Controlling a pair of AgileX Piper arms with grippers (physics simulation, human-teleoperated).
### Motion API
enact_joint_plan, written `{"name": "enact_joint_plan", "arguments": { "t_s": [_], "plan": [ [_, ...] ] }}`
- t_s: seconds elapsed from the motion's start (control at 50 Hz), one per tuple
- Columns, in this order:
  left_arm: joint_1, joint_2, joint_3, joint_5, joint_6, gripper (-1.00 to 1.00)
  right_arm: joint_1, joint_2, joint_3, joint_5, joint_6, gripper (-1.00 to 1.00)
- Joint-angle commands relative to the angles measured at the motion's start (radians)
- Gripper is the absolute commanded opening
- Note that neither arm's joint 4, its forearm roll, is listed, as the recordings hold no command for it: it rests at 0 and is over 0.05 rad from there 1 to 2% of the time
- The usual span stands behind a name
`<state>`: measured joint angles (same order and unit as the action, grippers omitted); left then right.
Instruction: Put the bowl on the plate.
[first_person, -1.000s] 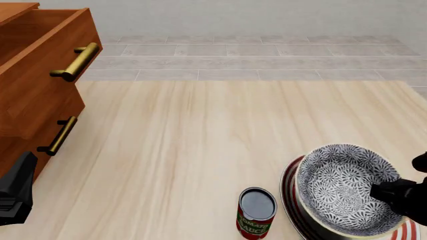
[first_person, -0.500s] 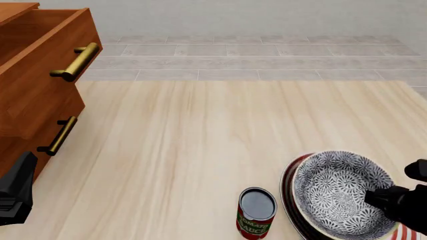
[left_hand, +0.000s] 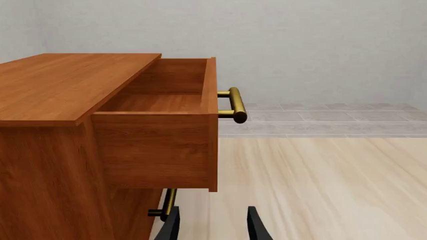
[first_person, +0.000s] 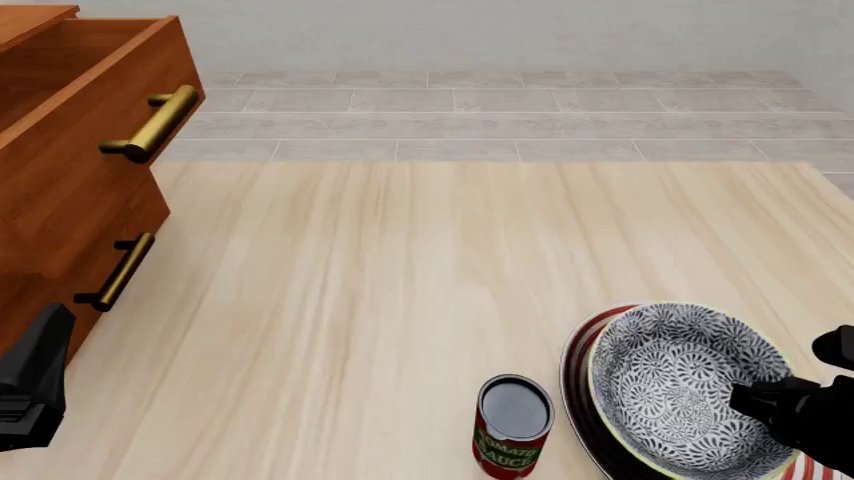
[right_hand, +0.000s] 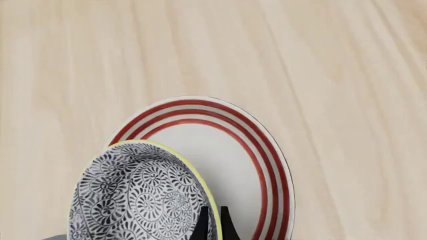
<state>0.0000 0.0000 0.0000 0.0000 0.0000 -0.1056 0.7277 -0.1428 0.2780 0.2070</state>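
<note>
Now the placing step is nearly at its end. The right gripper (right_hand: 212, 223) pinches the pale rim of the bowl (first_person: 690, 393), with one finger inside and one outside, so the jaws are clenched on that rim. The bowl is over the plate (right_hand: 230, 150) and inside its outline. In the right wrist view it looks off the plate's centre, with a wide part of white plate and red rings bare on one side. I cannot tell for sure if the bowl's foot already rests flat on the plate or hangs just above it.

I judge that the next move is to bring the bowl fully down, if it is not down yet, then to release the rim and lift the fingers straight up, so they do not drag the bowl sideways.

For room, the can (first_person: 513, 424) stands just beside the plate, on the side toward the left arm, so the bowl should not be pushed that way. The plate is near the table's right side. Farther ahead the table (first_person: 400, 270) has much open wood.

The left gripper (left_hand: 212, 226) stays apart near the drawer cabinet (left_hand: 100, 140), its fingers spread and holding nothing.
</note>
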Motion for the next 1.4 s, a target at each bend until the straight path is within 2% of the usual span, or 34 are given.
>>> {"name": "enact_joint_plan", "arguments": {
  "t_s": [0.02,0.08,0.1,0.62,0.76,1.18,1.4],
  "plan": [
    [0.000,0.000,0.000,0.000,0.000,1.00,-0.002,0.004,0.025,-0.002,-0.009,-1.00],
    [0.000,0.000,0.000,0.000,0.000,1.00,-0.008,0.005,0.019,0.000,-0.016,-1.00],
    [0.000,0.000,0.000,0.000,0.000,1.00,-0.008,0.005,0.019,0.000,-0.016,1.00],
    [0.000,0.000,0.000,0.000,0.000,1.00,-0.044,-0.029,-0.064,0.088,-0.056,1.00],
    [0.000,0.000,0.000,0.000,0.000,1.00,-0.070,-0.056,-0.127,0.139,-0.086,1.00],
    [0.000,0.000,0.000,0.000,0.000,1.00,-0.056,-0.109,-0.304,0.284,-0.131,1.00],
    [0.000,0.000,0.000,0.000,0.000,1.00,-0.046,-0.118,-0.375,0.328,-0.148,1.00]
  ]
}}
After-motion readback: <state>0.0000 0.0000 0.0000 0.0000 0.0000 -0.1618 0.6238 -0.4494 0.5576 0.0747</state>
